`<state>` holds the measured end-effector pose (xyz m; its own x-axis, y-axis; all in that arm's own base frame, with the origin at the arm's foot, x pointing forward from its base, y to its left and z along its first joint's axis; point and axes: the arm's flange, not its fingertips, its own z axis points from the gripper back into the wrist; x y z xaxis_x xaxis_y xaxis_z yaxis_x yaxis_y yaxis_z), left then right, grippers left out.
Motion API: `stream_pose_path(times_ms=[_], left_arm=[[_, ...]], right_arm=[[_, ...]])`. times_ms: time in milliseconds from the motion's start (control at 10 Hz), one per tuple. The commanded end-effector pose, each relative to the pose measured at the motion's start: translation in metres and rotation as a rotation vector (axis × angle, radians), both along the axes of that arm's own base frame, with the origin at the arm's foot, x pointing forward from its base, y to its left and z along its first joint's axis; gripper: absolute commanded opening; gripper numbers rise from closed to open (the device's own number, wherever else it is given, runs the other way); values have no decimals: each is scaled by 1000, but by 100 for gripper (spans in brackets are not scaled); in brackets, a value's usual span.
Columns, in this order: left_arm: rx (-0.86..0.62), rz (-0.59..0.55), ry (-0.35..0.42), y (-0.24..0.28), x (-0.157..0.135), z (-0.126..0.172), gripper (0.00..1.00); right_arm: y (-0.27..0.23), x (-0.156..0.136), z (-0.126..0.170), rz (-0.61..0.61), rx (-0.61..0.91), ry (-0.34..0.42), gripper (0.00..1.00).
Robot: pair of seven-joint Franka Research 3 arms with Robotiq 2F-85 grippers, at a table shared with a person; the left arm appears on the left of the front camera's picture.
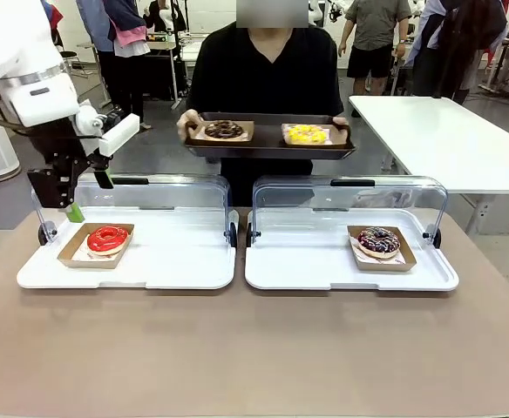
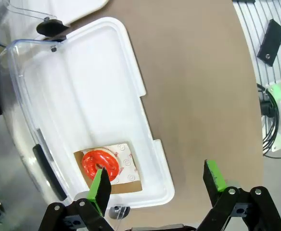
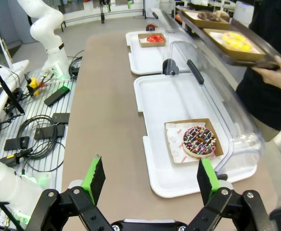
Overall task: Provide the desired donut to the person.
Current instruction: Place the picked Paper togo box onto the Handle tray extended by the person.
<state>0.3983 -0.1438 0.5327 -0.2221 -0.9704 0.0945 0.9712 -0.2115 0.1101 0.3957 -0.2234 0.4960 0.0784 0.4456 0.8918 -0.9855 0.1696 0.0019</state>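
The person (image 1: 268,65) in a black T-shirt stands across the table holding a dark brown tray (image 1: 269,148) with a chocolate donut (image 1: 224,130) and a yellow donut (image 1: 306,134). A red-glazed donut (image 1: 107,238) sits in a cardboard holder on the left white tray (image 1: 176,270). A chocolate donut with sprinkles (image 1: 378,240) sits on the right white tray (image 1: 307,270). My left gripper (image 1: 89,196) hangs open above the red donut (image 2: 99,163), its jaws (image 2: 157,185) holding nothing. My right gripper (image 3: 150,178) is open, short of the sprinkled donut (image 3: 198,141).
Both white trays have clear hinged lids (image 1: 350,196) standing open along their far side. A white table (image 1: 446,139) stands at the back right. Cables and devices (image 3: 34,130) lie beside the brown tabletop (image 1: 254,348). Other people stand in the background.
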Motion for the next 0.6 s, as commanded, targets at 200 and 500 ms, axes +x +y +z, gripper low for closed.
stream_pose_path(times_ms=[200, 500], left_arm=[[0, 0, 0, 0, 0, 0, 100], [0, 0, 0, 0, 0, 0, 100]], right_arm=[[-1, 1, 0, 3, 9, -1, 100], [-1, 1, 0, 3, 9, -1, 100]])
